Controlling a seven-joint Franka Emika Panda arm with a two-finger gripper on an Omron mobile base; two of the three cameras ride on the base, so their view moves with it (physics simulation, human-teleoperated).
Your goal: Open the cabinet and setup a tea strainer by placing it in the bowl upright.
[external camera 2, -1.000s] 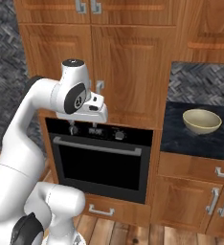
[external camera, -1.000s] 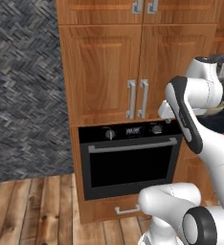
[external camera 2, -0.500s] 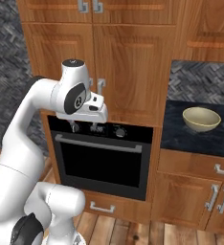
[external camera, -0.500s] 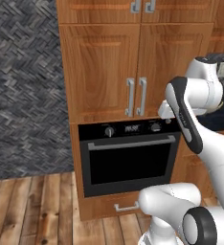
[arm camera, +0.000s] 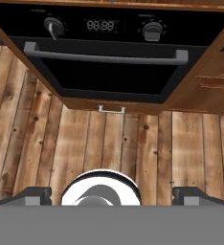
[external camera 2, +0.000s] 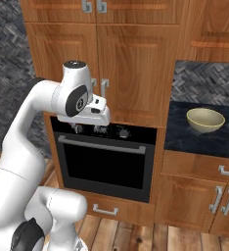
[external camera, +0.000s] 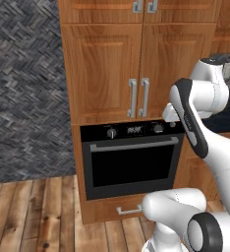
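The cabinet (external camera: 102, 69) (external camera 2: 136, 68) stands above the oven, both tall doors shut and their silver bar handles (external camera: 138, 97) side by side at the centre. My gripper (external camera: 169, 117) (external camera 2: 89, 120) hangs in front of the oven's control panel, just below the doors' lower edge, and points down at the floor. In the hand view the gripper (arm camera: 116, 194) is open, with nothing between its two fingertips (arm camera: 37, 194). The beige bowl (external camera 2: 205, 120) sits on the dark counter to the right, empty as far as I can see. The tea strainer is out of view.
A black built-in oven (external camera: 129, 162) (arm camera: 104, 72) with a long bar handle sits under the cabinet, a small drawer (external camera: 128, 210) below it. Right of it are the dark counter (external camera 2: 194, 139) and base cabinets (external camera 2: 219, 196). A grey patterned wall (external camera: 23, 88) fills the left; wooden floor (arm camera: 109, 139) lies below.
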